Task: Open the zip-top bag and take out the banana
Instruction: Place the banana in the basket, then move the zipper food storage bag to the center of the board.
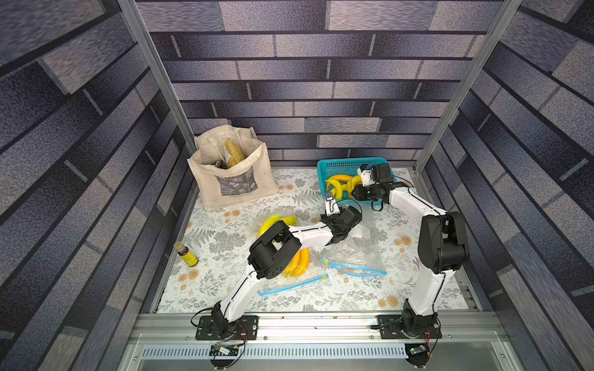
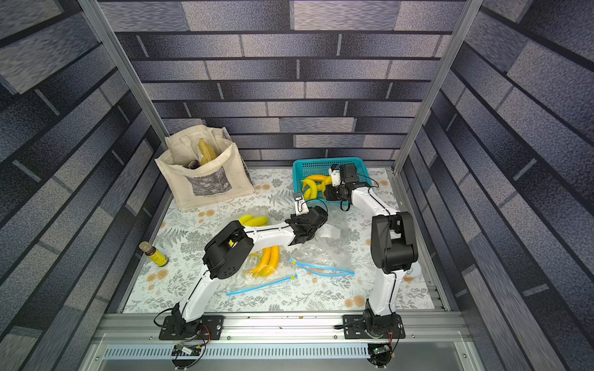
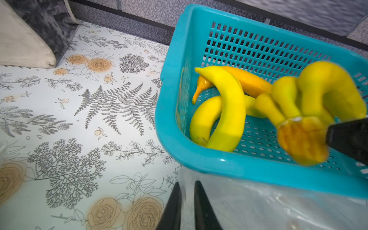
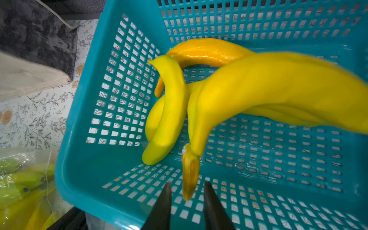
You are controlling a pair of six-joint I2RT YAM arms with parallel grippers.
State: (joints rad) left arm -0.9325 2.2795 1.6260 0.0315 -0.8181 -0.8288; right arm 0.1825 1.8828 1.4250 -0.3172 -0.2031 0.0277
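The banana bunch (image 4: 258,89) is bright yellow and smooth-skinned. Its fruits join at a stubby orange-brown stem with a pale torn edge, and the whole bunch is smeared with blur in both wrist views. It is inside the teal basket (image 4: 63,169), out of any bag; whether it rests on the basket floor I cannot tell. The right gripper (image 4: 187,183) has its jaws apart, the stem tip between them with a gap on each side, so nothing is clamped. Beside the bunch lie two loose yellow bananas (image 4: 171,103) and an orange-toned banana (image 4: 205,51).

The emptied zip-top bag (image 1: 353,253) lies crumpled on the worktop (image 1: 225,244) just in front of the basket, its blue zip strip gaping. The left gripper (image 3: 187,182) is low over its clear film, jaws slightly apart with the film showing in the gap. A second zip-top bag (image 1: 299,263) holding bananas lies under the left arm. A canvas tote (image 1: 231,173) stands at the far left, and a small bottle (image 1: 186,255) near the left edge.
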